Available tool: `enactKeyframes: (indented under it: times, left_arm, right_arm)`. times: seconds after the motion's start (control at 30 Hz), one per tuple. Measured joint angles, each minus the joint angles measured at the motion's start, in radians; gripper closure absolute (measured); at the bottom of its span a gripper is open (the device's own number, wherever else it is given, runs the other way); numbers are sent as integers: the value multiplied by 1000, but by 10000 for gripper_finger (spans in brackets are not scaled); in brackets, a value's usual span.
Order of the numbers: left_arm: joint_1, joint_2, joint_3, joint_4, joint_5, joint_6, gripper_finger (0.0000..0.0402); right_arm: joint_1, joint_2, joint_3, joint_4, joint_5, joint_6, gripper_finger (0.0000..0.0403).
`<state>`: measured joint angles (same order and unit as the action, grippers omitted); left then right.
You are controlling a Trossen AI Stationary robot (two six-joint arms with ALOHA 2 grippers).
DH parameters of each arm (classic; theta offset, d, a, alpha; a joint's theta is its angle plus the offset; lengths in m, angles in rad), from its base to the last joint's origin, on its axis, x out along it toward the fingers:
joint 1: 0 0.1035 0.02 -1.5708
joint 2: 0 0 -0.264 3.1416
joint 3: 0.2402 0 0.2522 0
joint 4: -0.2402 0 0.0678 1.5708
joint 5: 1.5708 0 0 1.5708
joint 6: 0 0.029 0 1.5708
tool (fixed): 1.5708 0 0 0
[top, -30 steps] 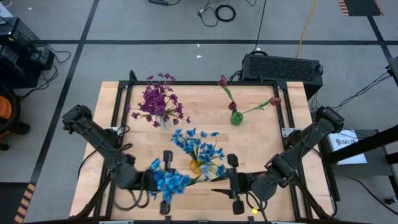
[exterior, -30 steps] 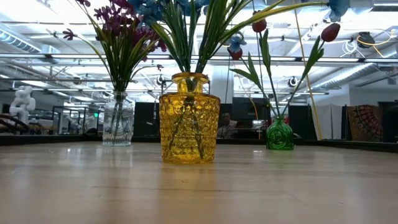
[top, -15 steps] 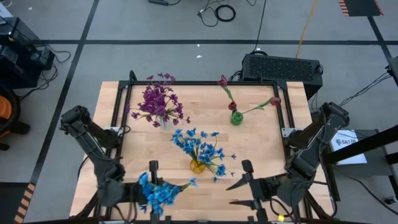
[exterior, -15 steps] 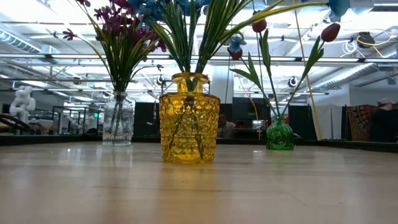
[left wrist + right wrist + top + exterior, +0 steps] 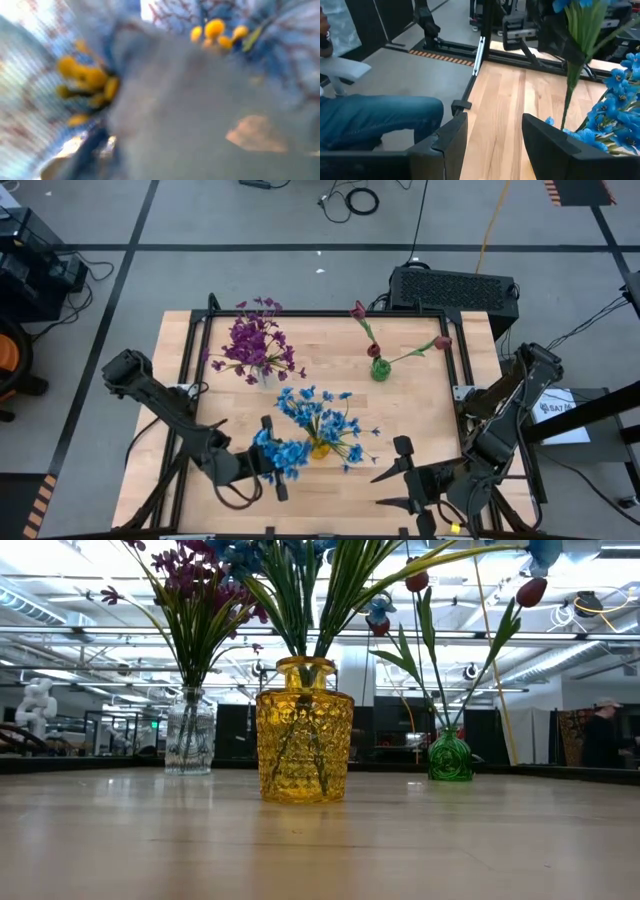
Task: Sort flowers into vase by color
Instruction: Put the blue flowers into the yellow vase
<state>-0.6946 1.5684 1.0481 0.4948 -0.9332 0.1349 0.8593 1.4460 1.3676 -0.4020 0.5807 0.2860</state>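
The wooden table (image 5: 420,410) carries three vases. The yellow glass vase (image 5: 304,730) stands near the front centre and holds a spread of blue flowers (image 5: 322,416). The clear vase (image 5: 190,732) stands toward the back left with purple flowers (image 5: 254,344) in it. The small green vase (image 5: 450,754) stands toward the back right and holds dark red tulip-like flowers (image 5: 372,348) on thin stems.

The left arm reaches in high from the left edge. The left gripper (image 5: 272,470) sits just left of the yellow vase, clamped on a blue sprig (image 5: 281,454), whose blossoms are held up clear of the bunch already in the vase. In the left wrist view, blue petals with yellow centres (image 5: 85,80) fill the picture, blurred.

The right gripper (image 5: 398,485) sits at the front right of the table, well apart from the vases, its fingers (image 5: 451,133) spread and nothing between them.

A person's leg in blue jeans (image 5: 375,120) shows beside the table in the right wrist view.
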Motion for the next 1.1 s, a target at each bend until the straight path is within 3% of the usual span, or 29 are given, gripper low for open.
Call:
enactKeyframes:
  times: [0.47, 1.1]
  left_arm:
    - [5, 1, -185, 209, 6, -51, 382]
    - [63, 108, -191, 207, 42, -73, 382]
  right_arm:
    - [-1, 0, 0, -4, -1, 1, 222]
    - [-2, 0, 0, -2, -1, -2, 222]
